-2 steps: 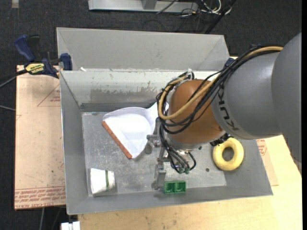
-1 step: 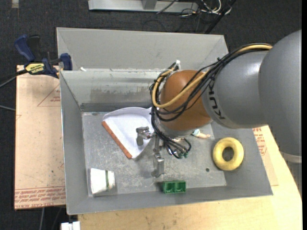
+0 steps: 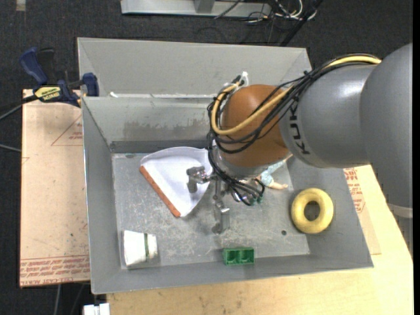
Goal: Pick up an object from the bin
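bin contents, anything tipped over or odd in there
The white cup in the near left corner of the bin lies tipped on its side. The white wedge with an orange edge, the yellow ring and the green block just lie loose; nothing looks spilled or broken.

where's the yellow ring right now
The yellow ring lies on the bin floor at the view's right, right of the gripper and above-right of the green block.

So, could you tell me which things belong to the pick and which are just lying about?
Job: gripper; grey bin; white wedge with orange edge, beside the gripper.
Lying about: yellow ring; green brick; white cup on its side.
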Robot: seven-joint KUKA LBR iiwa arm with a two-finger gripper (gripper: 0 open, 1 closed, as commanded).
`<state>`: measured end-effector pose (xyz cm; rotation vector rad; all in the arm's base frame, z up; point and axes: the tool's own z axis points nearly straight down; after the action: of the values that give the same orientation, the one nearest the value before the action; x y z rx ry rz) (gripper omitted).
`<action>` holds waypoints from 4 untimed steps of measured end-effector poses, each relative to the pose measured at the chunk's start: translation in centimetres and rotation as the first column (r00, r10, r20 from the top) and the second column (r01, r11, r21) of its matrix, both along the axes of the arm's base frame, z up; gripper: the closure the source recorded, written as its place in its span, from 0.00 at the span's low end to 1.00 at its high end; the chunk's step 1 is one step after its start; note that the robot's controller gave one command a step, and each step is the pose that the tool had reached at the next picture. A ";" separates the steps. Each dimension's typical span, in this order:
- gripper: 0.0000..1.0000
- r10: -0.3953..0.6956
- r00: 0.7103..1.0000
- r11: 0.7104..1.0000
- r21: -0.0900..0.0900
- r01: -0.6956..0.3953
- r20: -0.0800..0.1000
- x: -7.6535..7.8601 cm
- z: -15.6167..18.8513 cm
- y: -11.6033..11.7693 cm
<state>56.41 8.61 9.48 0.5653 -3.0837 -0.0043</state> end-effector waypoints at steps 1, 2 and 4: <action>0.00 0.038 0.999 0.999 0.003 -0.038 0.014 1.4 0.8 -1.0; 0.00 0.162 0.987 0.987 0.003 -0.162 0.007 2.9 -1.8 -2.3; 1.00 0.096 0.995 0.995 0.005 -0.096 0.019 4.3 -2.4 -3.2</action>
<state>60.67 5.42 7.06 0.7176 -3.0721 -0.0081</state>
